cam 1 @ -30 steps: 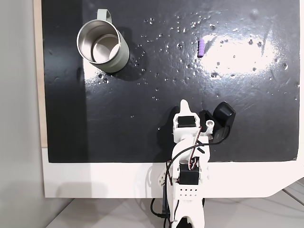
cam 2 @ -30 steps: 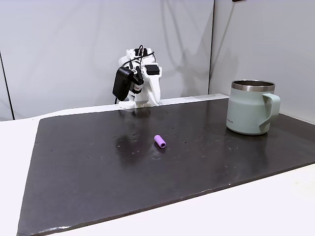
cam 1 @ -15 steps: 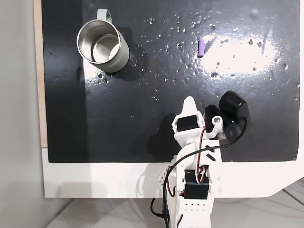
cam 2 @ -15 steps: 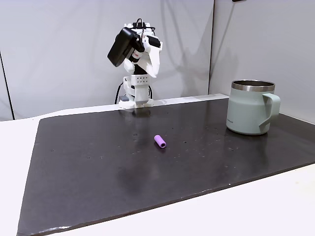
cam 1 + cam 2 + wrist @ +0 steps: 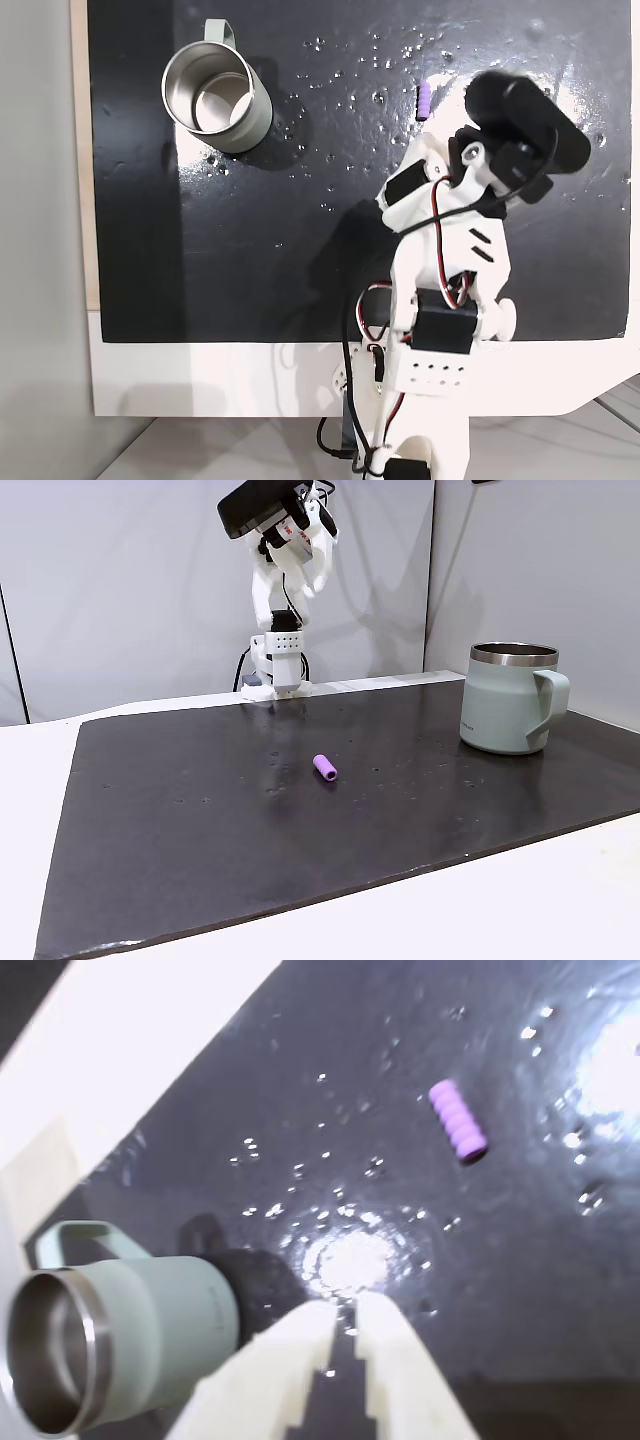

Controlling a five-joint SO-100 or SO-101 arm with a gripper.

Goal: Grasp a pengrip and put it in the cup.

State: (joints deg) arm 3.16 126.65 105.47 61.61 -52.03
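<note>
Bare dark mat [image 5: 200,850] all around the pengrip [image 5: 325,767]; cup [image 5: 508,698] well apart.

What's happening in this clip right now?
A small white arm is raised above a dark mat, its hand nearly shut and holding nothing. The purple pengrip lies loose on the mat, untouched. The sage-green cup stands upright and apart from the pengrip, nothing visible inside it from above. In the wrist view the hand points down at the mat between cup and pengrip. Nothing is grasped yet.

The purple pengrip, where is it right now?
The pengrip lies on the black mat, mid-table in a fixed view, left of the cup, with the gripper high above.
</note>
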